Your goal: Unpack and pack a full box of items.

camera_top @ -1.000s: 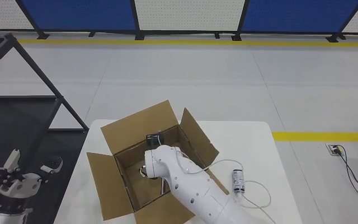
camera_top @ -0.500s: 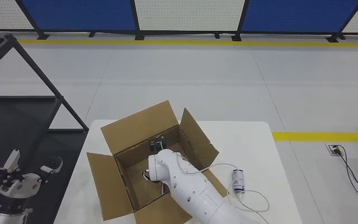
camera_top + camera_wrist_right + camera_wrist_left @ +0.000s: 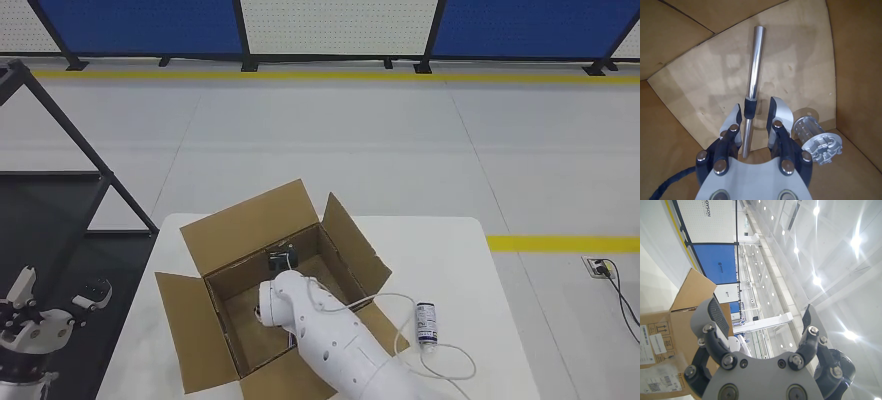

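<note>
Right wrist view finds fingers (image 3: 780, 111) straddling a rod (image 3: 755, 64) inside the box (image 3: 857, 56).

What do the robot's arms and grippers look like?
The right arm is a smooth, rounded white shell. The left gripper and right gripper match: two curved silver-grey fingers with black ribbed pads, black linkages studded with shiny bolts, and a grey metal base plate. A black cable runs beside the right gripper.
</note>
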Controlling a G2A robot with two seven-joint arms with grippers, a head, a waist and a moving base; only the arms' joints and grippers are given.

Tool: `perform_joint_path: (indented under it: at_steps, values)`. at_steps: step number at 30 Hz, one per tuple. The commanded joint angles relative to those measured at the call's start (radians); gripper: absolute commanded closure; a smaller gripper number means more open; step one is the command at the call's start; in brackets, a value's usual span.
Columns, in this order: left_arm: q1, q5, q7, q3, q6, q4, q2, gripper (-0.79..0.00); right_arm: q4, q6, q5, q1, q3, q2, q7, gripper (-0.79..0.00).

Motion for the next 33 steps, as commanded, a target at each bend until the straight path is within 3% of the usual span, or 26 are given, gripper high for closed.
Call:
perform_joint_path:
  at_steps: [1,18,21,23,24,33]
  values:
    - [0.0,0.0,0.0,0.0,0.0,0.0,0.0,-0.785,0.02,-0.005,0.008,0.005,0.004,-0.007,-0.007,-0.296]
    - [0.0,0.0,0.0,0.0,0.0,0.0,0.0,-0.785,0.134,-0.051,0.043,0.022,0.027,-0.045,-0.049,-0.277]
    - [0.0,0.0,0.0,0.0,0.0,0.0,0.0,-0.785,0.137,-0.052,0.039,0.021,0.028,-0.046,-0.049,-0.203]
    - [0.0,0.0,0.0,0.0,0.0,0.0,0.0,-0.785,0.137,-0.05,0.037,0.021,0.029,-0.047,-0.049,-0.105]
    - [0.0,0.0,0.0,0.0,0.0,0.0,0.0,-0.785,0.137,-0.049,0.036,0.021,0.029,-0.047,-0.05,-0.006]
    - [0.0,0.0,0.0,0.0,0.0,0.0,0.0,-0.785,0.117,-0.035,0.03,0.025,0.041,-0.045,-0.07,0.0]
